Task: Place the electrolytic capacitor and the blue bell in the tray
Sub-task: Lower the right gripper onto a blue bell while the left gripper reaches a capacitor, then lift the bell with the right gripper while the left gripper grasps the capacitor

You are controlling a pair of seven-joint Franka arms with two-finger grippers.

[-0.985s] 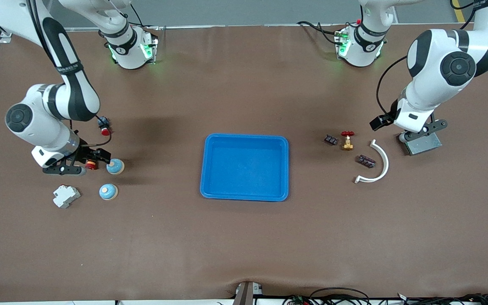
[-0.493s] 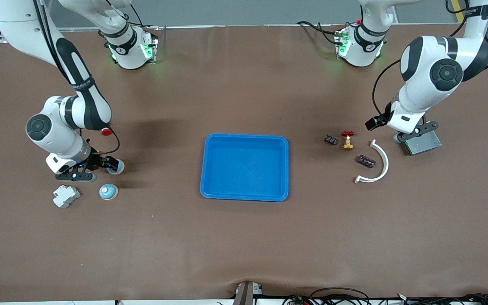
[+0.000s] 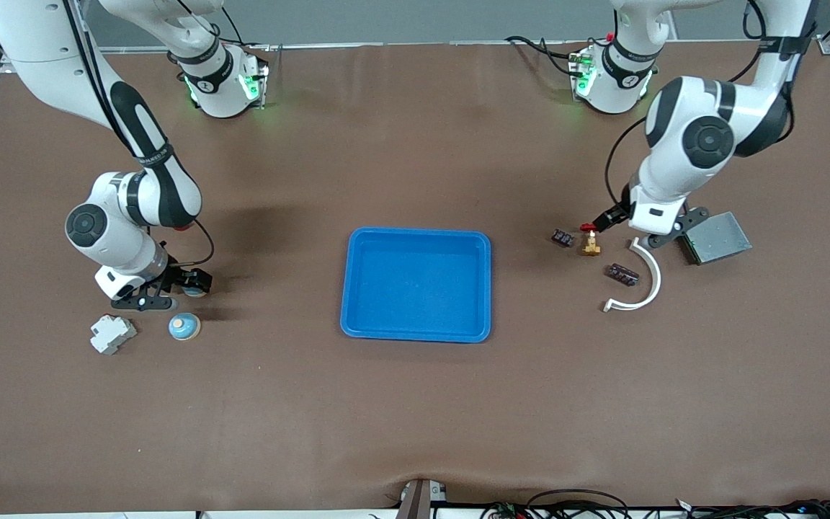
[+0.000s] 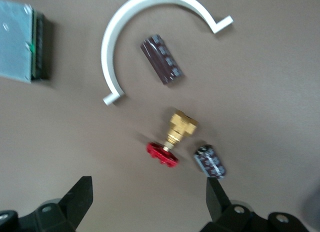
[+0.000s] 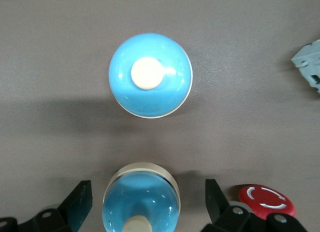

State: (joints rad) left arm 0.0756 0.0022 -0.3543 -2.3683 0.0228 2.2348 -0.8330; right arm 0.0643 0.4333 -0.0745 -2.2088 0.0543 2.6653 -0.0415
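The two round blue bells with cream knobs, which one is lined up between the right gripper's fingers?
The blue bell farther from the front camera, between the open right gripper fingers; the other bell sits clear.

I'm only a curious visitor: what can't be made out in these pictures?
Front view: the blue bell under the right end effector is mostly covered by it.
Right wrist view: that bell runs off the edge; the end effector partly hides the red button.
Left wrist view: the grey metal box runs off the edge; the capacitor markings cannot be read.
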